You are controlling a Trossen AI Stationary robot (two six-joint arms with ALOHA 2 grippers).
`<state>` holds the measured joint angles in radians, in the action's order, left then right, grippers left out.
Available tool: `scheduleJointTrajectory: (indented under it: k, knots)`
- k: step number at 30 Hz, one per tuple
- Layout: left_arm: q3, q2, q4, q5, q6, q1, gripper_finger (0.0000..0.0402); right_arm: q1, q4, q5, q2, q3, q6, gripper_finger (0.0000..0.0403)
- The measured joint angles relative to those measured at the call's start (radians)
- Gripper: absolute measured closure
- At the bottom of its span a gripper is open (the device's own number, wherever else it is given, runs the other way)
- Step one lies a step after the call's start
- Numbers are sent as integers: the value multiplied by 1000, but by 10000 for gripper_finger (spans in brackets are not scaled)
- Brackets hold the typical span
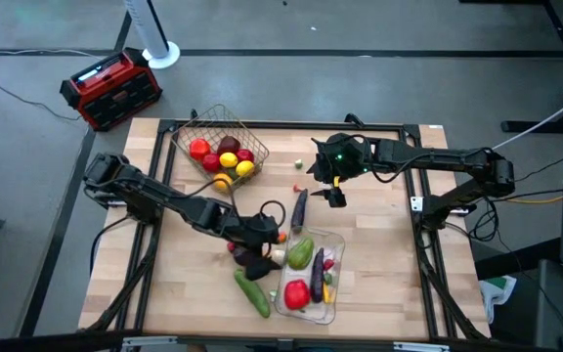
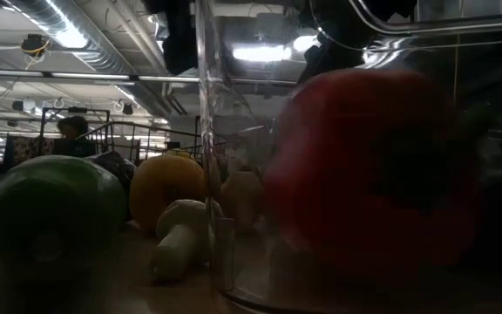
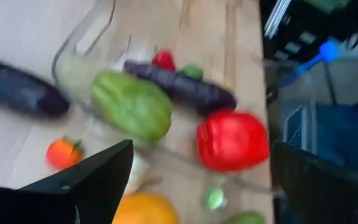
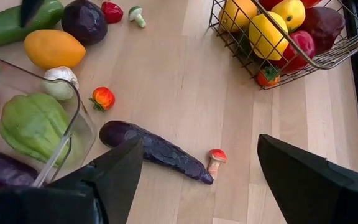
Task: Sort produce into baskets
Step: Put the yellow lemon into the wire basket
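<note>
Here, left gripper (image 1: 252, 256) high beside clear tray (image 1: 335, 305), fingers (image 3: 98, 180) spread wide, holding nothing. Right gripper (image 1: 335, 196) above counter (image 1: 379, 264), fingers (image 4: 309, 180) wide, over long eggplant (image 4: 154, 151).

Left arm is reaching diagonally across the table, its left gripper (image 1: 254, 242) sitting just left of the clear plastic tray (image 1: 332, 311), over a few loose pieces there; its fingers are spread wide. Right arm is stretching in from the right edge, right gripper (image 1: 335, 196) hanging near the upper end of a loose purple eggplant (image 1: 299, 208) lying above the tray. Tray is holding a green squash (image 1: 300, 252), a second eggplant (image 1: 318, 273) and a red pepper (image 1: 296, 293). Green cucumber (image 1: 252, 293) is lying on the table just left of the tray. Wire-mesh basket (image 1: 192, 128) is sitting at top left, holding red and yellow round fruits (image 1: 227, 159). Red-and-black box (image 1: 111, 89) is sitting on the floor beyond the table's corner.
</note>
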<state>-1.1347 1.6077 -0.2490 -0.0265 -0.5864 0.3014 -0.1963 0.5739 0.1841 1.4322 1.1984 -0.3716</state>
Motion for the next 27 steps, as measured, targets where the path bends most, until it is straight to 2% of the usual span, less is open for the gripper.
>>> scheduleJointTrajectory:
  k: [7,13,23,27]
  knots:
    - [0,22,-194,-27,88,0,27,0,0,0,0,0,0,91]
    - [0,62,-206,-49,174,7,27,0,3,0,0,0,0,91]
    - [0,133,-209,-48,171,42,27,0,1,0,0,0,0,91]
    - [0,136,-209,-48,212,61,27,0,1,0,0,0,0,91]
